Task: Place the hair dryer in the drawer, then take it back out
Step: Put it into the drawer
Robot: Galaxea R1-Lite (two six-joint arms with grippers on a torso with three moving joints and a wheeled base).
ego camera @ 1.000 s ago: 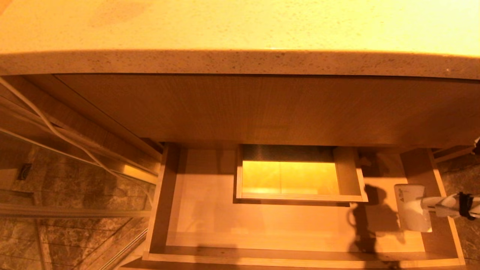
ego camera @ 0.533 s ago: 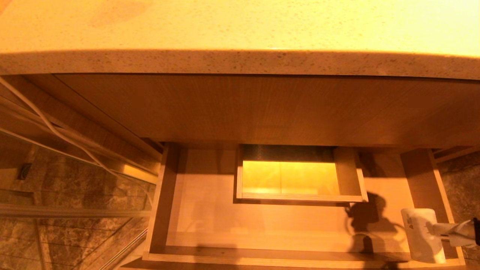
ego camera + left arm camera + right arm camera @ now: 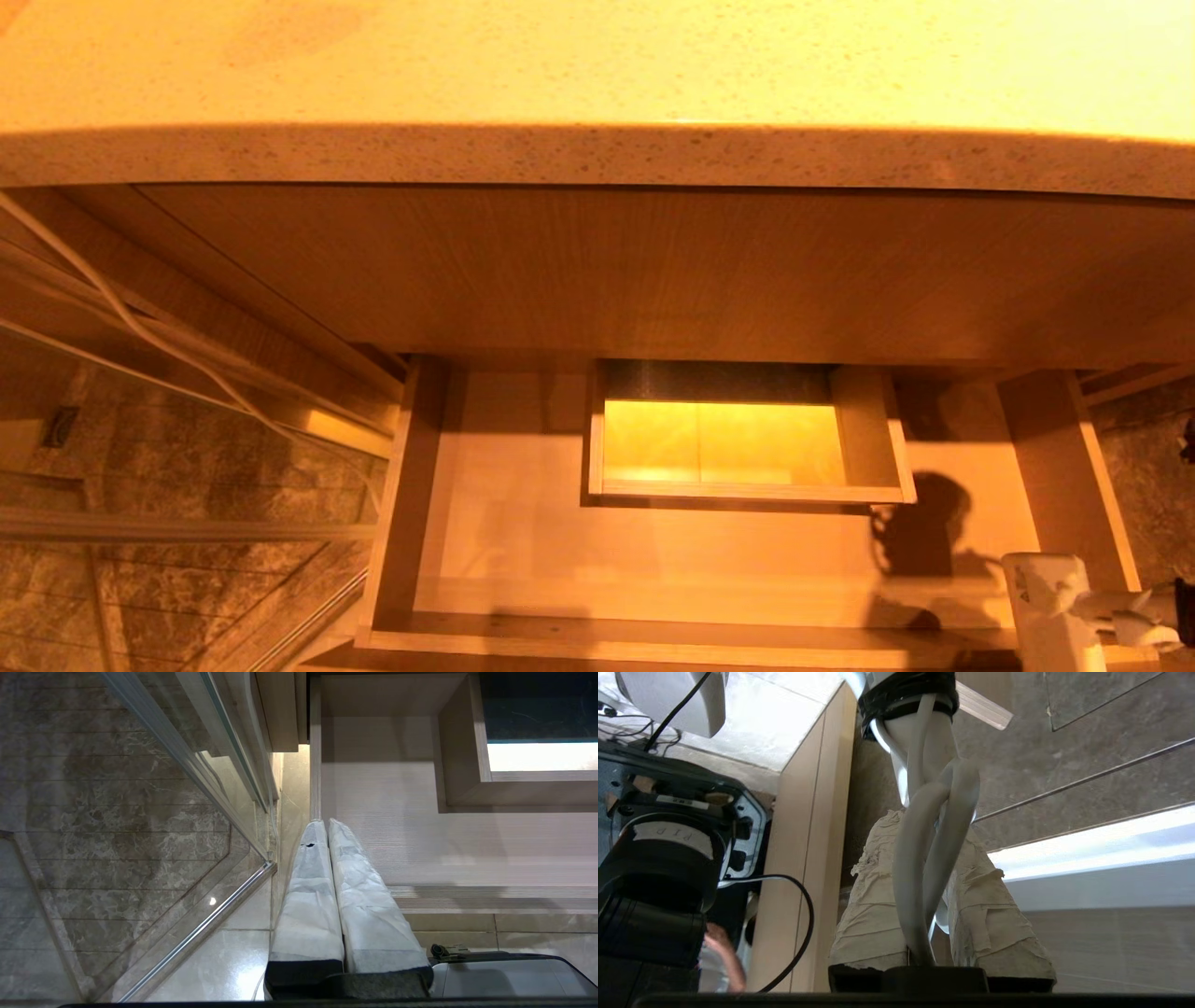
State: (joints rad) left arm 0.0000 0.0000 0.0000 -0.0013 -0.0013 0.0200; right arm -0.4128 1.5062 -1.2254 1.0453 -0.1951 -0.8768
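A: Left to right, what's there?

B: The left gripper (image 3: 327, 833) hangs clenched and empty by the drawer's left side. The drawer (image 3: 523, 560) stands pulled out under the table (image 3: 597, 75). At its front right corner, the right gripper (image 3: 1134, 621) grasps the white hair dryer (image 3: 1050, 607) by its handle.

A: Progress?

B: I judge it's above the rim, not resting inside; which half of the task this is, I can't tell.

A: Any writing?

B: A small mark on the dryer, unreadable.

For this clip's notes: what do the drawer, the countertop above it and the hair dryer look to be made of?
Drawer: light wood or wood-look laminate, matt; fine straight grain lines show. Countertop: pale speckled stone or composite, smooth; dark flecks along its edge. Hair dryer, held in the right gripper: smooth white plastic, likely, with a small printed mark.
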